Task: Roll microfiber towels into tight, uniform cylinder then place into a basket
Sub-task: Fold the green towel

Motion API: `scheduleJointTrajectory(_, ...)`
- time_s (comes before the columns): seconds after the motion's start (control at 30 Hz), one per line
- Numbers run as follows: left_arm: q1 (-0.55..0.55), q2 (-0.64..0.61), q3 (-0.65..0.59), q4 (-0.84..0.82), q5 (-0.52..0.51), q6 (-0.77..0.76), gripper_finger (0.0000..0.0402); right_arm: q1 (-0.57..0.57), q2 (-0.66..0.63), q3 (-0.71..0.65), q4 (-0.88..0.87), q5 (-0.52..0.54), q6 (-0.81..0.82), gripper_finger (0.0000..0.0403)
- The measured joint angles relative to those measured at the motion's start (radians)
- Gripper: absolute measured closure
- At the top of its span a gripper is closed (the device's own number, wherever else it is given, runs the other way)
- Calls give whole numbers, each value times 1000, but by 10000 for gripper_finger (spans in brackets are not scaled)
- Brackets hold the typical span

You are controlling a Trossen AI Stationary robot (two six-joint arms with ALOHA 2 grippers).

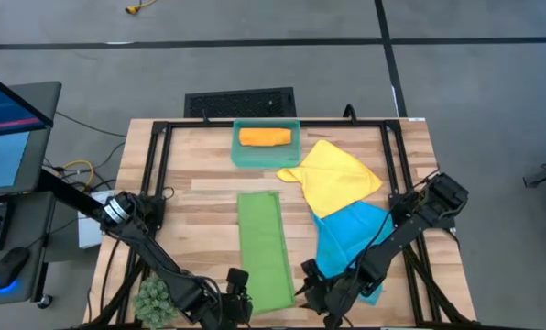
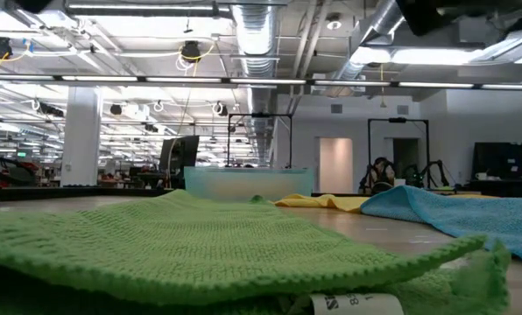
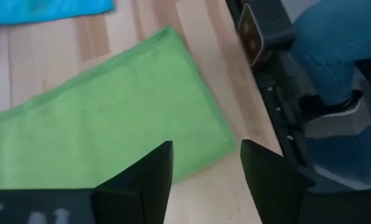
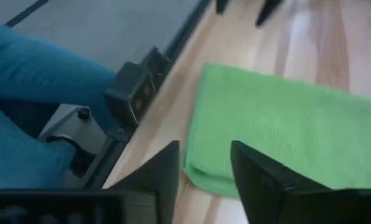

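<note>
green towel [image 1: 263, 249] folded into a long strip mid-table, left gripper [image 1: 239, 291] and right gripper [image 1: 311, 290] both spread wide at its near corners, holding nothing, orange roll [image 1: 264, 137] in basket [image 1: 241, 155], yellow towel [image 1: 335, 176] and blue towel [image 1: 350, 234] loose on the right

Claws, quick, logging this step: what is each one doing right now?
Left claw: open, empty, at the green towel's near end.
Right claw: open, empty, at the same end.
</note>
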Motion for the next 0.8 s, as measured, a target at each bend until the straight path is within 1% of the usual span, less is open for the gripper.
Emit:
scheduleJointTrajectory(0.07, -9, 0, -10, 16, -17, -12, 219, 0, 0, 0, 12, -25, -65, 197)
scheduleJointTrajectory(0.13, -21, 2, -16, 15, -56, -29, 219, 0, 0, 0, 13, -29, -106, 179)
scheduleJointTrajectory(0.23, -29, 30, -14, 68, -75, -34, 219, 0, 0, 0, 14, -31, -117, 165)
scheduleJointTrajectory(0.33, -30, 90, -12, 139, -51, -1, 219, 0, 13, 1, 42, -30, -118, 164)
scheduleJointTrajectory(0.5, -30, 164, 31, 149, -68, 20, 219, 5, 64, 1, 123, -46, -170, 169)
scheduleJointTrajectory(0.57, -27, 181, 32, 150, -54, 18, 219, 6, 93, 1, 132, -47, -170, 171)
scheduleJointTrajectory(0.67, -24, 185, 19, 146, -18, -35, 219, 1, 122, 0, 144, -47, -170, 174)
scheduleJointTrajectory(0.8, -21, 185, 7, 119, -17, -104, 219, -11, 158, 1, 175, -47, -170, 175)
